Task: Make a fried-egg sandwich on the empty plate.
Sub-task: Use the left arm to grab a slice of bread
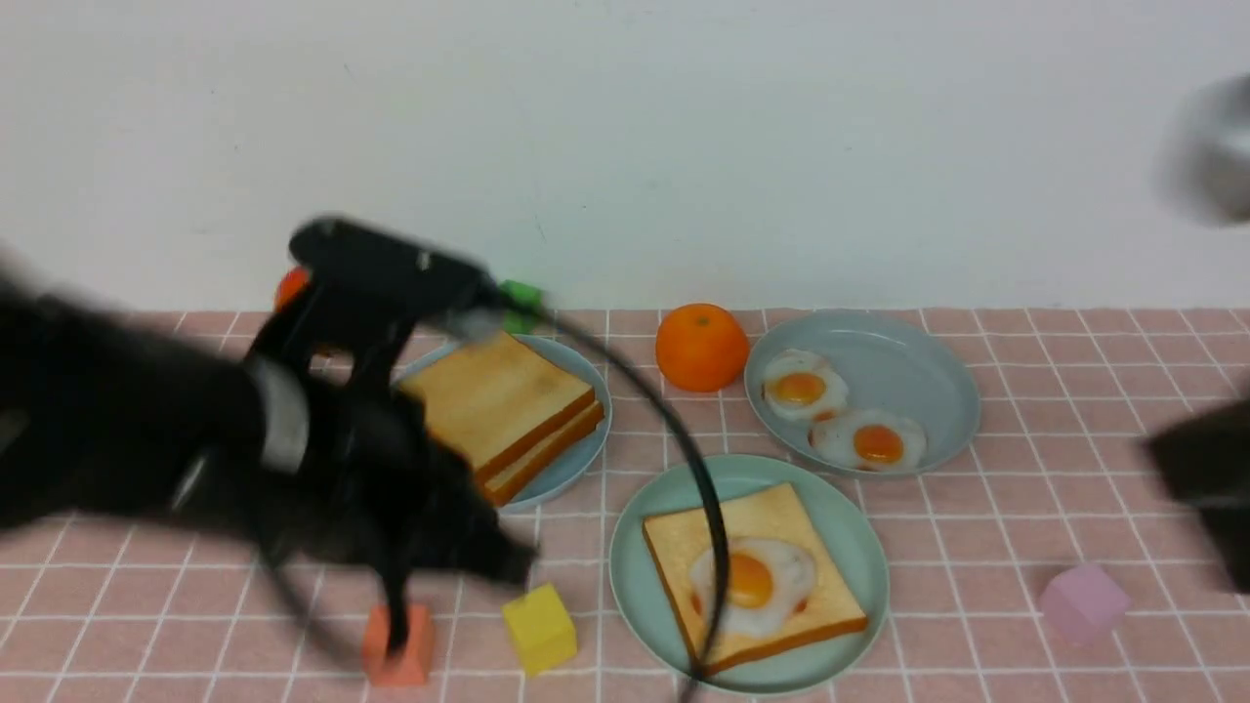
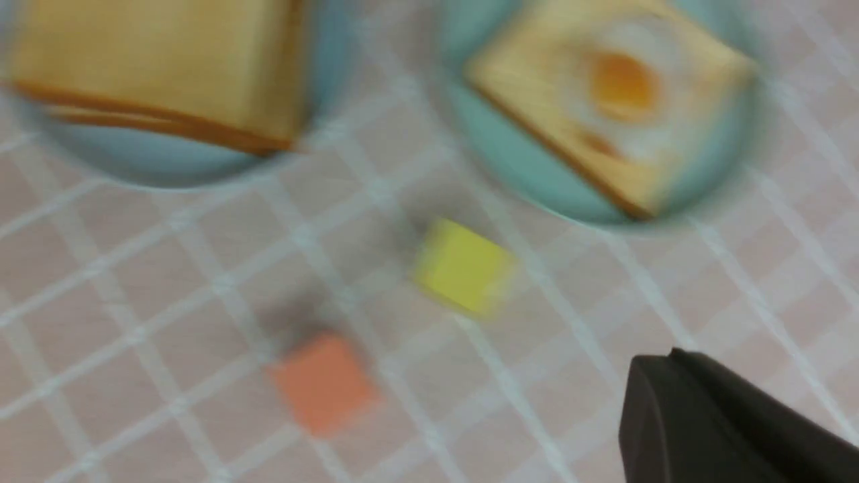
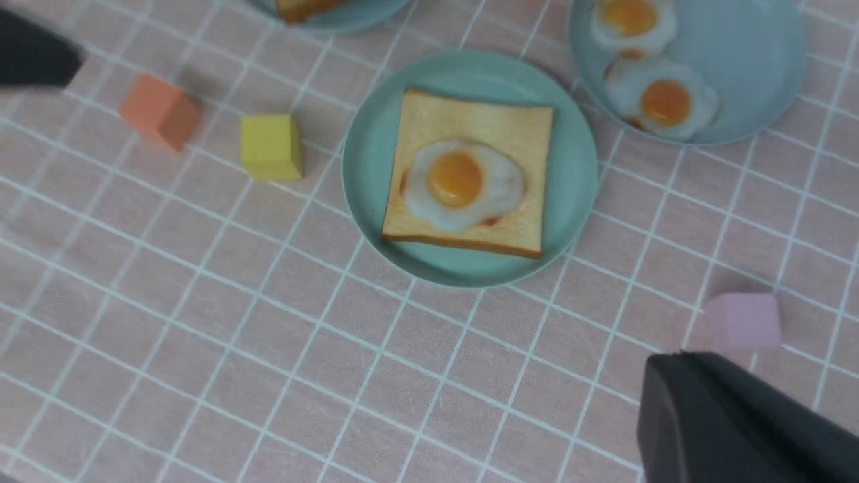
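Note:
The mint-green plate (image 1: pixel 635 576) (image 3: pixel 366 168) lies at the front centre. One toast slice (image 1: pixel 674 552) (image 3: pixel 517 121) lies on it, and a fried egg (image 1: pixel 771 586) (image 3: pixel 463 181) rests on that slice. Two more toast slices (image 1: pixel 498 395) (image 2: pixel 168 60) are stacked on a pale blue plate (image 1: pixel 576 459) at the back left. My left gripper (image 1: pixel 518 564) (image 2: pixel 671 359) is shut and empty, blurred, above the table in front of that stack. At the right edge, away from the plates, my right gripper (image 3: pixel 678 359) is also shut and holds nothing.
A pale blue plate (image 1: pixel 918 371) at the back right holds two eggs (image 1: pixel 801 386). An orange (image 1: pixel 701 347) sits between the back plates. Yellow (image 1: pixel 539 628), orange (image 1: pixel 398 644) and pink (image 1: pixel 1082 600) cubes lie along the front. A green block (image 1: pixel 520 298) stands by the wall.

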`<state>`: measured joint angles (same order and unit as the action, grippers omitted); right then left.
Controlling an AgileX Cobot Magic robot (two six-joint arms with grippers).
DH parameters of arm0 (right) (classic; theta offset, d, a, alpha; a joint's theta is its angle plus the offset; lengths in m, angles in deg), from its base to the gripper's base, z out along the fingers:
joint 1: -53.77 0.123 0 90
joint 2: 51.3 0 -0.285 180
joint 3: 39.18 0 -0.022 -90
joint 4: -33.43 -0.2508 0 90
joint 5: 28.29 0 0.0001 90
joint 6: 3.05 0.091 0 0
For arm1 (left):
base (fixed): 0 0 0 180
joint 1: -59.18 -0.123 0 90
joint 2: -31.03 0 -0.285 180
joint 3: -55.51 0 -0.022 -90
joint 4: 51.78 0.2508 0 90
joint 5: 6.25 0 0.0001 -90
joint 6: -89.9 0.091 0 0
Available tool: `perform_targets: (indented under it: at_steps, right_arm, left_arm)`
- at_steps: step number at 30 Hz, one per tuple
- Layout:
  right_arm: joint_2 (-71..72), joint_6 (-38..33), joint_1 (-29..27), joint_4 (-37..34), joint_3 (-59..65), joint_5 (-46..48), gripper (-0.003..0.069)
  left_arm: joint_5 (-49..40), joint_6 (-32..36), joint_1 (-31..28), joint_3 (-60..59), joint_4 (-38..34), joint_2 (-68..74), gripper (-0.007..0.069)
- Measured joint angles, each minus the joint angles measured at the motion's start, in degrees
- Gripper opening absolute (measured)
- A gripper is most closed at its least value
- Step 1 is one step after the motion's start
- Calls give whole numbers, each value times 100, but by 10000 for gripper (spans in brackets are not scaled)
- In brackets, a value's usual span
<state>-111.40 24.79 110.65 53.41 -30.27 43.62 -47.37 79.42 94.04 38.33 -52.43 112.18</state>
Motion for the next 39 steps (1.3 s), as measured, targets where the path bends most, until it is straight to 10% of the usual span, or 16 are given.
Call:
perform_targets:
  at_steps: [9, 21, 39]
  right_arm:
    - [994, -29, 0, 60, 247, 12, 1]
    - [1011, -492, 0, -628, 247, 12, 4]
    - [1011, -504, 0, -673, 247, 12, 11]
  left_arm:
    - [2, 1347, -611, 1132, -436, 1768, 15]
    - [309, 1811, -958, 2198, -28, 3373, 398]
    - [584, 2163, -954, 2220, 821, 3998, 332]
